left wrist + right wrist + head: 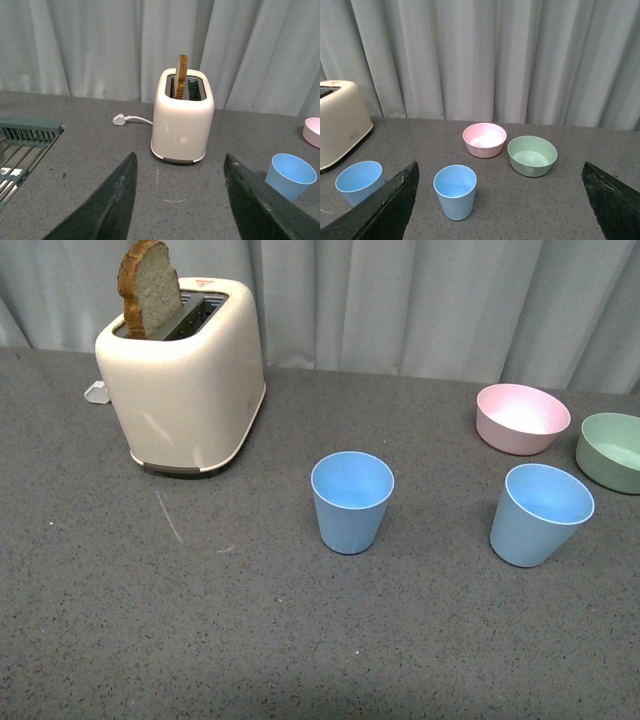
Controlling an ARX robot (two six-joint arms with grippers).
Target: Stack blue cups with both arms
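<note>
Two light blue cups stand upright and apart on the grey table. One blue cup [351, 501] is near the middle; it also shows in the left wrist view [290, 176] and the right wrist view [359, 182]. The other blue cup [539, 513] stands to its right and shows in the right wrist view [455, 191]. Neither arm shows in the front view. My left gripper [180, 162] is open and empty, facing the toaster. My right gripper [500, 170] is open wide and empty, with the right cup between its fingers' lines of sight, farther away.
A cream toaster [185, 375] with a bread slice [150, 285] stands at the back left, its plug [119, 119] lying to its left. A pink bowl [522, 417] and a green bowl [612, 450] sit at the back right. A metal rack [20, 145] lies at the left.
</note>
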